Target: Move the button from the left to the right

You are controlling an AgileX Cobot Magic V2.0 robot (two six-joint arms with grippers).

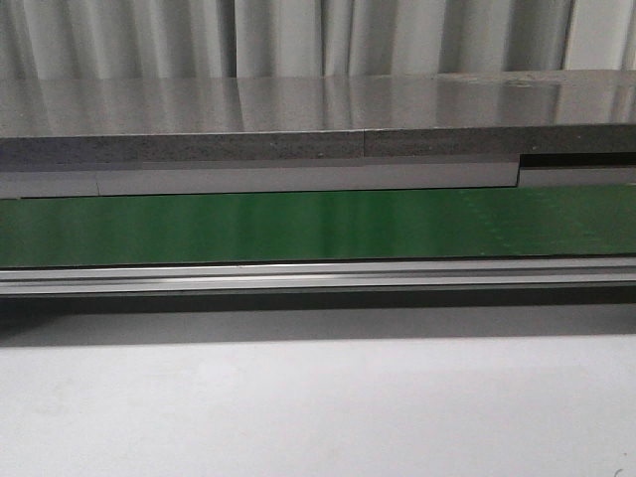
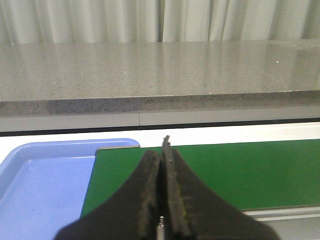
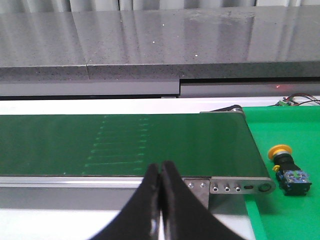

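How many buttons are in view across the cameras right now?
1. The button shows only in the right wrist view, lying on its side on the bright green surface past the end of the conveyor belt. Others may sit outside the views.

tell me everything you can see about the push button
The button shows only in the right wrist view. It has a round yellow cap on a black blocky body, with a bluish patterned part at the far end from the cap. It lies on its side on a bright green surface, just past the end of the dark green conveyor belt, apart from it. Nothing grips or touches it; the right gripper is shut and away from it.
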